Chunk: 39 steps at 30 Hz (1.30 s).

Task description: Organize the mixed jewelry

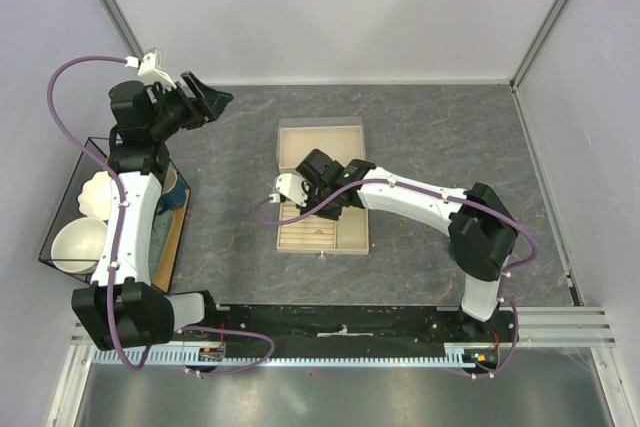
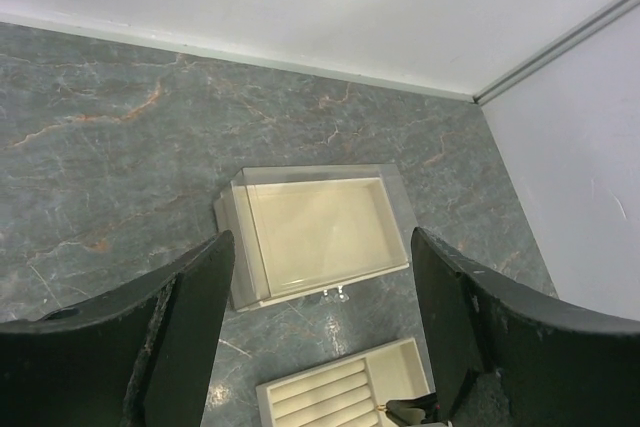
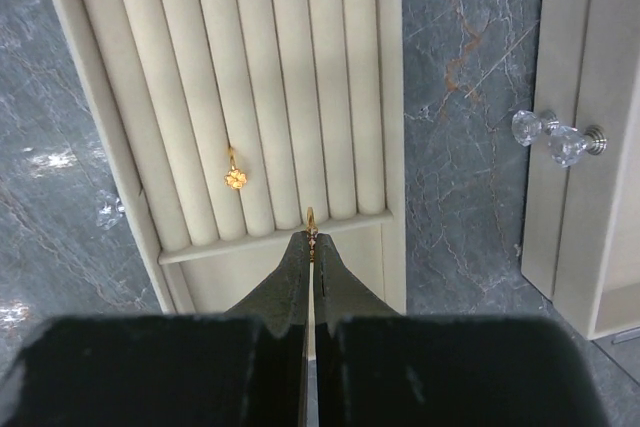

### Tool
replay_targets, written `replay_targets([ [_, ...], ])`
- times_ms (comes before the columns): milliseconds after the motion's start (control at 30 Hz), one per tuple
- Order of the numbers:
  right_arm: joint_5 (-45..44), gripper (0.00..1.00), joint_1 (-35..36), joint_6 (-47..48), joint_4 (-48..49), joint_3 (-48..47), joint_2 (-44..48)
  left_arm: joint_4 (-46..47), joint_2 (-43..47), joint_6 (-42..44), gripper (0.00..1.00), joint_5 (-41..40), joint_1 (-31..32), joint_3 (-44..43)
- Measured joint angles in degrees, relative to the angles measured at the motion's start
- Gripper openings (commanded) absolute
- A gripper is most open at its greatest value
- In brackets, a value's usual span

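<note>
My right gripper (image 3: 311,237) is shut on a small gold ring (image 3: 311,218) and holds it just over the divider of the beige slotted tray (image 3: 390,97), at the end of the padded rolls. A gold flower-shaped piece (image 3: 236,178) sits in a slot to its left. In the top view the right gripper (image 1: 298,197) hangs over the tray (image 1: 350,237). My left gripper (image 2: 322,247) is open and empty, raised high at the far left (image 1: 205,97). The silver wire hoop is out of view.
The box stands behind the tray, and it also shows in the left wrist view (image 2: 320,232). Its crystal knobs (image 3: 550,137) face the tray. A black wire basket (image 1: 60,237) with white bowls (image 1: 78,242) stands at the left edge. Walls close in the table.
</note>
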<state>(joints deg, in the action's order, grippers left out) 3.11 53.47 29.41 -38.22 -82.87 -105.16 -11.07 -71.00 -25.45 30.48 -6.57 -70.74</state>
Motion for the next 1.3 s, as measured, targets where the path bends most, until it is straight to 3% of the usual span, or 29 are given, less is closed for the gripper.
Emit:
replay_targets([
  [1300, -1.5, 0.00, 3.4, 0.5, 3.9, 2.0, -5.4, 0.9, 0.0, -0.7, 0.80, 2.9, -2.7, 1.8],
])
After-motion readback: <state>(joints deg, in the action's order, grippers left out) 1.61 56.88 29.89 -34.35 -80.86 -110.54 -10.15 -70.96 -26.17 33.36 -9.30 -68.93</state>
